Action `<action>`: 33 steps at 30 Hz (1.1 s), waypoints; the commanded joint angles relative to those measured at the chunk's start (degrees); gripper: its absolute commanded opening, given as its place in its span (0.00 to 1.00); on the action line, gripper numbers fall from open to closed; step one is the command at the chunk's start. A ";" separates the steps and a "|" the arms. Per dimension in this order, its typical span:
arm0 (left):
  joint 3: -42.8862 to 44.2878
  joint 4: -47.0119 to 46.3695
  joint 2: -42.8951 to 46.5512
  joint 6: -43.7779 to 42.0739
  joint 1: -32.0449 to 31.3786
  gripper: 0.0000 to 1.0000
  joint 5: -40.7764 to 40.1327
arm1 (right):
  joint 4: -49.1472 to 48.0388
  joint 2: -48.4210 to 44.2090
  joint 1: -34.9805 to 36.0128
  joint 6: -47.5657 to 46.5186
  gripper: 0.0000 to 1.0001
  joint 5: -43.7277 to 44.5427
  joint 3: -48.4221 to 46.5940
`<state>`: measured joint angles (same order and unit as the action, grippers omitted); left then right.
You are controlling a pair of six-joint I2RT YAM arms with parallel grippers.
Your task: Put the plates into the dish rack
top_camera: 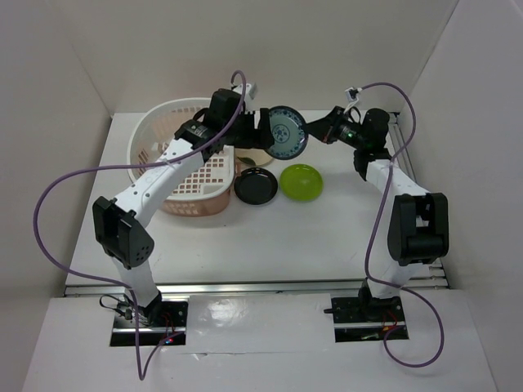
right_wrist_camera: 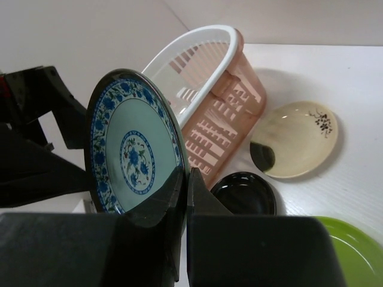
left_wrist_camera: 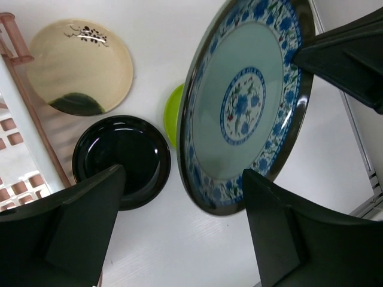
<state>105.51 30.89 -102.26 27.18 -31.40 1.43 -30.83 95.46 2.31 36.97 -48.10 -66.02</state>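
Note:
The teal-blue plate (top_camera: pixel 286 135) with a patterned centre is held upright in the air, right of the pink dish rack (top_camera: pixel 163 122). My right gripper (top_camera: pixel 315 131) is shut on its rim, as the right wrist view (right_wrist_camera: pixel 187 173) shows. My left gripper (top_camera: pixel 255 131) is open. The plate (left_wrist_camera: pixel 245 101) stands between its spread fingers, close to the right one. The black plate (top_camera: pixel 256 186) and the lime green plate (top_camera: pixel 301 181) lie on the table in front of it. The cream plate (left_wrist_camera: pixel 81 66) lies beside the rack (left_wrist_camera: pixel 24 119), mostly hidden in the top view.
The rack (right_wrist_camera: pixel 209 60) holds no plates that I can see. White walls enclose the table at the back and both sides. A metal rail (top_camera: pixel 404 155) runs along the right edge behind the right arm.

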 commanded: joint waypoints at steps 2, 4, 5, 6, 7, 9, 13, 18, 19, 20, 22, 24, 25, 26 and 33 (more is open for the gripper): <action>-0.48 -3.47 2.94 -0.28 1.16 0.88 -0.03 | -4.94 -1.33 1.64 1.43 0.00 -3.14 -2.71; -0.49 -3.47 2.94 -0.28 1.87 0.81 -0.03 | -4.94 -1.33 1.65 1.44 0.00 -3.14 -3.24; -0.49 -3.47 2.94 -0.28 2.39 0.77 -0.03 | -4.42 -1.33 1.65 1.44 0.00 -3.14 -3.24; -0.49 -3.47 3.46 -0.28 2.39 0.71 -0.03 | -4.41 -1.33 2.17 1.44 0.00 -3.14 -2.72; -0.49 -3.47 3.47 -0.28 2.39 0.67 -0.03 | -4.41 -1.33 2.18 1.44 0.00 -3.14 -2.71; -0.49 -4.00 3.47 -0.28 2.39 0.53 -0.55 | -4.41 -1.33 2.18 1.44 0.00 -3.14 -2.19; 0.04 -4.00 2.16 0.24 2.92 0.32 0.14 | -4.41 -0.81 2.79 1.44 0.00 -3.14 -2.71; 3.03 -2.51 -0.13 0.77 2.92 0.00 2.08 | -5.03 0.42 3.93 2.05 0.00 -3.76 -3.23; 3.03 -2.51 -0.13 0.77 3.44 0.00 2.08 | -5.03 0.43 4.46 2.05 0.00 -4.28 -3.24; 3.03 -2.51 -0.13 0.77 3.45 0.00 2.61 | -5.73 1.04 4.46 2.66 0.00 -4.29 -3.24; 3.55 -2.51 0.56 0.77 3.45 0.00 1.74 | -5.73 1.57 4.46 2.67 0.27 -4.29 -3.85; 3.56 -2.51 1.18 0.15 3.45 0.00 -0.37 | -4.78 2.27 4.46 2.67 0.78 -3.76 -4.46; 3.56 -2.51 1.79 -0.54 3.45 0.00 -1.68 | -4.24 2.88 4.46 2.67 0.95 -2.89 -5.08; 3.56 -2.51 1.80 -1.68 3.45 0.00 -4.57 | -2.93 3.59 4.46 2.67 1.00 -1.75 -5.08; 5.93 -2.51 4.08 -8.28 5.47 0.00 -20.05 | 4.10 4.21 3.76 0.73 1.00 10.03 -6.58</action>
<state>107.96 31.09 -101.62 23.49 -27.57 -8.88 -29.91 98.98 6.48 38.48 -44.38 -70.11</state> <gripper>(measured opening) 0.066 0.999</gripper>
